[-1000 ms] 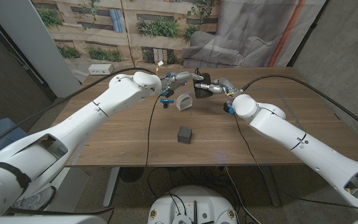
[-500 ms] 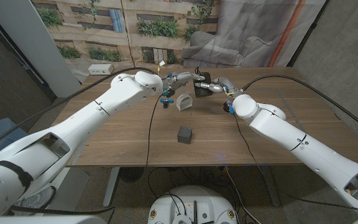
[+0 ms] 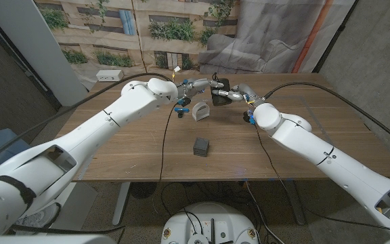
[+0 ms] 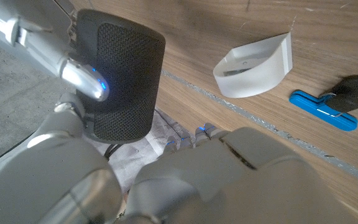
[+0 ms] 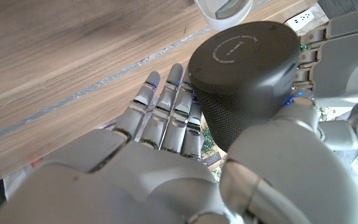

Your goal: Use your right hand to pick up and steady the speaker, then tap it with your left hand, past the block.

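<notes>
I saw the speaker (image 3: 221, 95), a dark cylinder wrapped in mesh fabric with a flat round cap, at the far middle of the wooden table (image 3: 147, 149), gripped in my right hand (image 3: 233, 94). In the right wrist view the speaker (image 5: 247, 74) sat between the thumb and the straightened fingers (image 5: 166, 112) of that hand (image 5: 179, 155), its cap turned toward the camera. It was lifted clear of the tabletop. My left hand (image 3: 198, 85) reached in from the left and met the speaker; in the left wrist view a fingertip (image 4: 86, 79) with a small blue light pressed against the mesh side of the speaker (image 4: 122, 74). That hand held nothing, though how far its other fingers were spread or curled I could not tell. Just near of the speaker, a little to the left, a white curved plastic piece (image 3: 200, 111) rested on the table, and left of it lay a small blue clip (image 3: 180, 108). Well nearer, around the table's middle, the dark grey block (image 3: 201, 146) stood alone. A white power strip (image 3: 110, 76) lay at the far left corner.
</notes>
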You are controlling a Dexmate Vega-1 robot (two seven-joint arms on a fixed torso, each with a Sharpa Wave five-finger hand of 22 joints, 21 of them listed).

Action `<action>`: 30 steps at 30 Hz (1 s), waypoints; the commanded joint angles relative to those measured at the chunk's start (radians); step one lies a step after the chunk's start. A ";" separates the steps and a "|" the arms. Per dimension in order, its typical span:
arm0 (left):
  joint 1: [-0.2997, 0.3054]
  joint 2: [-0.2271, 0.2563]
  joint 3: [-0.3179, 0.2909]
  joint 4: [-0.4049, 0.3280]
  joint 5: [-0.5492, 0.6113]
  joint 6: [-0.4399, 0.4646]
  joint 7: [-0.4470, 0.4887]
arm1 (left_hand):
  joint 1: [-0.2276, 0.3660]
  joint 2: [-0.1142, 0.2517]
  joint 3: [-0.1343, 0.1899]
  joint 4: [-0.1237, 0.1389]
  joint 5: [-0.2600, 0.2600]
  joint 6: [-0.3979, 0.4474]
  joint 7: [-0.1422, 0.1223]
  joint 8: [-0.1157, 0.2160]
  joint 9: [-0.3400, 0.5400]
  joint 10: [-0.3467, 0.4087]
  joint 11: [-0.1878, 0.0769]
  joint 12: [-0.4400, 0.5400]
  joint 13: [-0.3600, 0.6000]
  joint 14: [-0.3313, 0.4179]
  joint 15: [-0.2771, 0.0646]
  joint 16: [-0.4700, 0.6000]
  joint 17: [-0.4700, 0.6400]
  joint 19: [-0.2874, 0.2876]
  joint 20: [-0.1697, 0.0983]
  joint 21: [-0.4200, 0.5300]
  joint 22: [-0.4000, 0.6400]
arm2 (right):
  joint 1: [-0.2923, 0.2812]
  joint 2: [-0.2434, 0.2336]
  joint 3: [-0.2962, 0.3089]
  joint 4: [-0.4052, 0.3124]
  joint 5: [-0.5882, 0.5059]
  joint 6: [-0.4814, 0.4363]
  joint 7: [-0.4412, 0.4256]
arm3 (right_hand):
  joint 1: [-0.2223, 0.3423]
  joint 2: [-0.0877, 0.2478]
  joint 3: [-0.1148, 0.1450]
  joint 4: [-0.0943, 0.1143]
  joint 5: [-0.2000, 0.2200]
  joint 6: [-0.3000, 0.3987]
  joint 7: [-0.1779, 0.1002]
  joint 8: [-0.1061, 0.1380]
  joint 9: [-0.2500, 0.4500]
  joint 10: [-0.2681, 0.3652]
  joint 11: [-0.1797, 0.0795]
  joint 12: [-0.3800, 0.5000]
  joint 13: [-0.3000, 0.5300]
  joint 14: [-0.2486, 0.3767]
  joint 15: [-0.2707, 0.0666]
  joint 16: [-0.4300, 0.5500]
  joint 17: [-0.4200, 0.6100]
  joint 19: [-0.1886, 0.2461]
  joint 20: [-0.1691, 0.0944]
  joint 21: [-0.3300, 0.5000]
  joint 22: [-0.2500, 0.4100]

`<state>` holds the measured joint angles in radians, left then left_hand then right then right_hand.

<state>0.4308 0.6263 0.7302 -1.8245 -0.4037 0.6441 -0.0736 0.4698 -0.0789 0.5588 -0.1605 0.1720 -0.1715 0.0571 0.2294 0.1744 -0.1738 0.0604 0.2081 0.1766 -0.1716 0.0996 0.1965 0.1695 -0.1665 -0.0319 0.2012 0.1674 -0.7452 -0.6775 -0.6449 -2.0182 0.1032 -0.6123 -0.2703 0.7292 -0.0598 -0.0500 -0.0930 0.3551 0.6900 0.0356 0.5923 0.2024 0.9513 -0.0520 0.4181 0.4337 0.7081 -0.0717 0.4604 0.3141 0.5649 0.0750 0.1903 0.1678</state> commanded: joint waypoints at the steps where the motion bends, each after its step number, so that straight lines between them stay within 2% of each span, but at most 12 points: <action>1: 0.001 0.009 0.002 -0.014 0.018 0.014 0.008 | 0.011 0.020 0.005 -0.006 0.006 -0.098 0.002 0.010 0.001 -0.174 -0.002 0.007 0.002 -0.218 -0.008 0.004 0.003 -0.188 0.005 0.009 0.002 | -0.010 0.011 0.008 0.003 0.000 0.010 -0.018 | 0.049 0.056 0.004 -0.008 0.006 0.107 -0.109 0.007 0.003 0.157 -0.149 0.004 0.005 0.010 -0.127 -0.005 0.003 0.003 0.000 0.001 0.003; 12: -0.001 0.008 0.011 -0.008 0.044 -0.008 0.006 | 0.033 0.043 0.015 -0.010 0.008 -0.048 0.004 0.020 0.000 -0.125 -0.006 0.012 0.001 -0.169 -0.009 0.006 0.002 -0.146 0.012 0.009 0.001 | -0.019 0.012 0.014 -0.001 -0.003 0.012 -0.032 | 0.054 0.058 0.005 -0.011 0.005 0.107 -0.108 0.007 0.003 0.158 -0.149 0.002 0.003 0.012 -0.127 -0.009 0.005 0.003 0.002 0.001 0.003; 30: 0.014 -0.001 -0.002 -0.005 0.046 -0.027 0.014 | 0.043 0.051 0.018 -0.011 0.008 -0.043 0.003 0.017 0.000 -0.118 -0.010 0.007 0.001 -0.162 -0.007 0.000 0.001 -0.140 0.006 0.003 0.000 | -0.027 0.025 0.022 0.008 0.000 0.020 -0.050 | 0.069 0.068 0.010 -0.016 0.006 0.119 -0.113 0.013 0.003 0.172 -0.153 0.005 0.004 0.024 -0.131 -0.016 0.005 0.007 -0.006 0.002 0.003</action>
<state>0.4357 0.6309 0.7343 -1.8332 -0.3624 0.6291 -0.0637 0.5076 -0.0308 0.5696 -0.1734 0.1741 -0.1715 0.0572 0.2445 0.1722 -0.1737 0.0605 0.2149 0.1768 -0.1715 0.0996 0.1965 0.1675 -0.1719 -0.0265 0.2011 0.1675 -0.7683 -0.6587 -0.6275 -2.0157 0.1011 -0.5963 -0.3091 0.7414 -0.0483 -0.0401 -0.1029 0.3553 0.6900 0.0355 0.5962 0.2026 0.9566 -0.0464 0.4168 0.4342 0.7207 -0.0733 0.4472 0.3155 0.5651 0.0750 0.1903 0.1679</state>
